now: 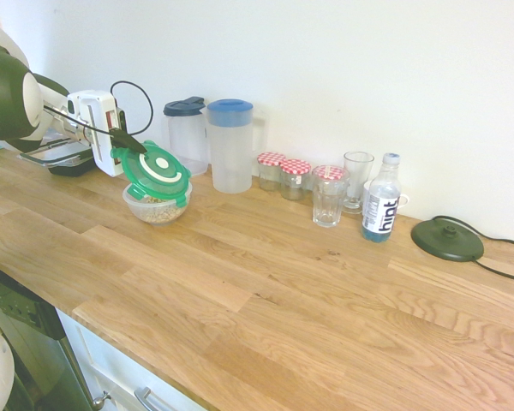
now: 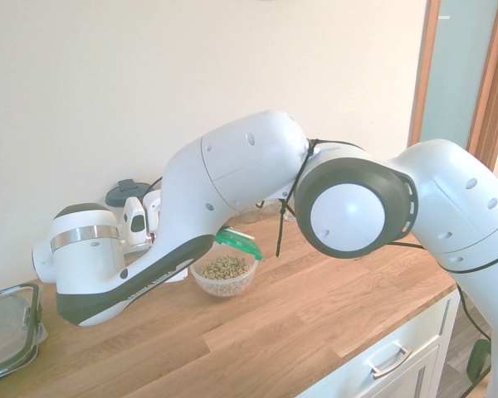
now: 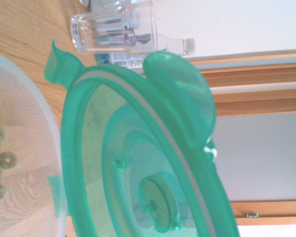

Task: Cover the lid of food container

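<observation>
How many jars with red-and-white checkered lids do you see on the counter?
3: one beside the blue-lidded jug, one next to it, the third behind a clear glass near the bottle.

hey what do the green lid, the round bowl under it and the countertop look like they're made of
The green lid looks like smooth, semi-see-through plastic, since light passes through it in the wrist view. The bowl seems to be thin clear plastic, slightly cloudy, though glass isn't ruled out. The countertop appears to be wood or a wood-look laminate, with grain in joined strips.
</observation>
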